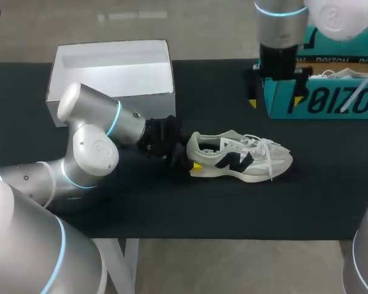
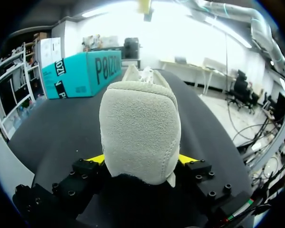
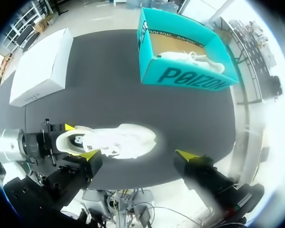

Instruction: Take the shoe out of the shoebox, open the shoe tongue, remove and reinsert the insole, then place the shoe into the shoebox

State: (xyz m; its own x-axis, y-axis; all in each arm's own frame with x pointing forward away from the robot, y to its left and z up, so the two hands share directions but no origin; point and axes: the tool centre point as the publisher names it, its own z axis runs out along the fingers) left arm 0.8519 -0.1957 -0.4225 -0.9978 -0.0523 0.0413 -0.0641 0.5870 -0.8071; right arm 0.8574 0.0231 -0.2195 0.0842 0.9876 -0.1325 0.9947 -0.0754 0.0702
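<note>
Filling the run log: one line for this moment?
shoe on table | left gripper shut on its heel | right gripper open, aloft

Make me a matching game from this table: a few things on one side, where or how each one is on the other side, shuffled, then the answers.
1 shoe
2 teal shoebox
3 white box
4 right gripper

a open, above the table
b at the table's far left corner
c heel between the left gripper's fingers
d holds a second shoe

Pairs: 1c, 2d, 3b, 4a.
</note>
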